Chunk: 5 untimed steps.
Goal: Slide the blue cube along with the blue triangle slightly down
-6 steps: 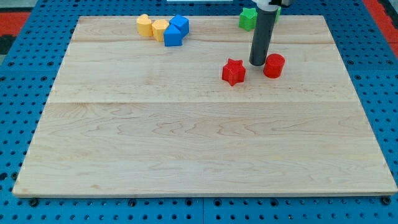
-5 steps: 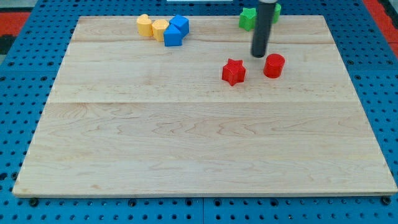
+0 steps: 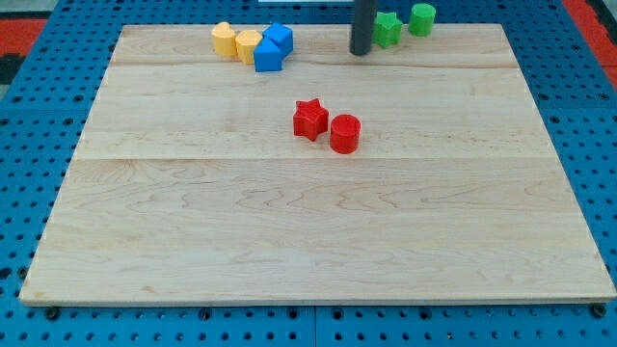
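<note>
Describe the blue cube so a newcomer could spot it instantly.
Look at the wooden board, along its edge at the view's top, left of my tip. Four blocks cluster there: two yellow blocks, then two blue. The blue cube is the rightmost one, above the blue triangle.

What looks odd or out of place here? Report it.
Nothing stands out. Blocks sit upright in tidy clusters: blue cube against blue triangle beside two yellow blocks, red pair mid-board. My tip rests left of the green blocks.

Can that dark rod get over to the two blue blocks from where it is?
Probably yes: my tip sits to the view's right of the blue cube and blue triangle, with only bare board between.
</note>
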Each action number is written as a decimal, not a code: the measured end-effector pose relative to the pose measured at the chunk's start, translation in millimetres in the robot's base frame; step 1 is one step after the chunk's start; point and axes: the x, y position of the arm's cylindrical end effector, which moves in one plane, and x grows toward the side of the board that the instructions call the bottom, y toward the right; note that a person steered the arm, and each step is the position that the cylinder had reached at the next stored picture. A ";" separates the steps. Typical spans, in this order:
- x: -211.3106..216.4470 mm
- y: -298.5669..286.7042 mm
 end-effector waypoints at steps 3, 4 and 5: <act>-14.2 -121.0; 12.7 -99.1; 34.2 -111.6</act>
